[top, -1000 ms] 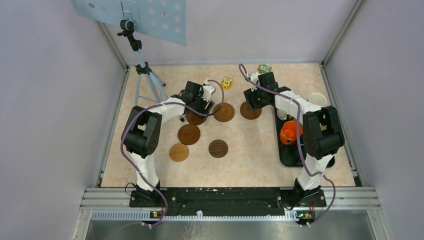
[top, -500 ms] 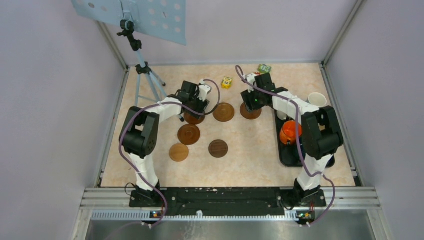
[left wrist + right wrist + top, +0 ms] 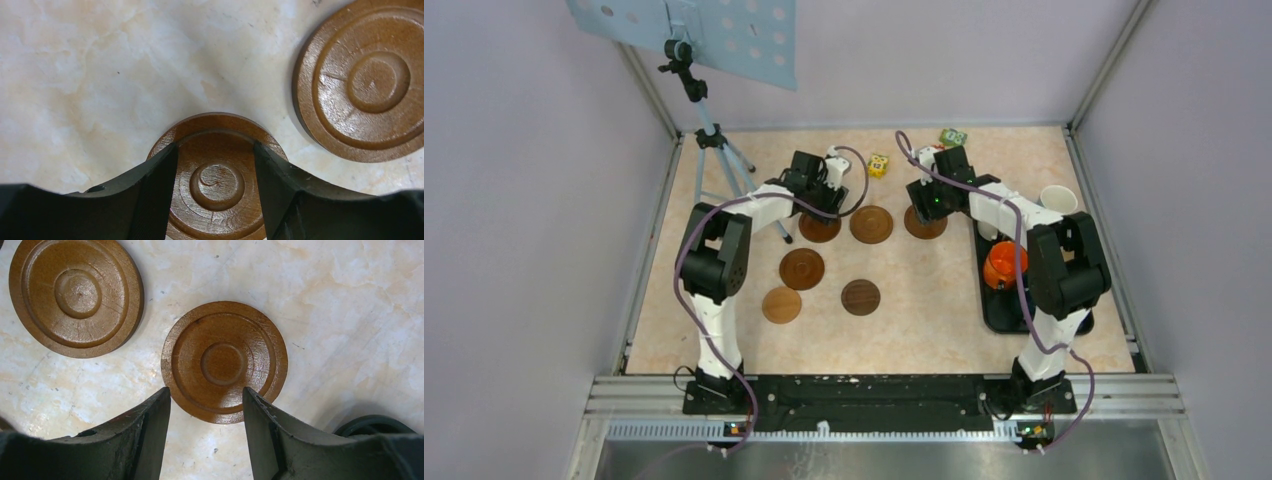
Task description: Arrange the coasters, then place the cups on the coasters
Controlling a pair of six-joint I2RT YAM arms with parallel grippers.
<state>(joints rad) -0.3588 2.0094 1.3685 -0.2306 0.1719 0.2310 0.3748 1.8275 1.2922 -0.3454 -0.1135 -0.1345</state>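
Observation:
Six brown coasters lie on the table. My left gripper [image 3: 215,145] stands open just over the far-left coaster [image 3: 216,185], its fingers [image 3: 155,190] overlapping the disc's top inside its rim; whether they press on it I cannot tell. The top view shows that left gripper [image 3: 820,212] and coaster [image 3: 821,231]. Beside it lie a second coaster [image 3: 871,224] [image 3: 372,80] and a third coaster [image 3: 924,224] [image 3: 224,361]. My right gripper [image 3: 206,389] [image 3: 929,205] hangs open, empty, above the third. Three more coasters [image 3: 802,268] lie nearer. An orange cup [image 3: 1004,265] and a white cup [image 3: 1058,200] stand at right.
A black tray [image 3: 999,312] holds the orange cup at the right side. A yellow block [image 3: 878,165] and a green block [image 3: 953,137] sit near the back edge. A tripod [image 3: 719,150] with a blue perforated board stands at back left. Frame walls enclose the table.
The left gripper's jaws narrowed and it moved toward the back, the coaster under it shifting with it toward the row. The right gripper shifted slightly, then held still.

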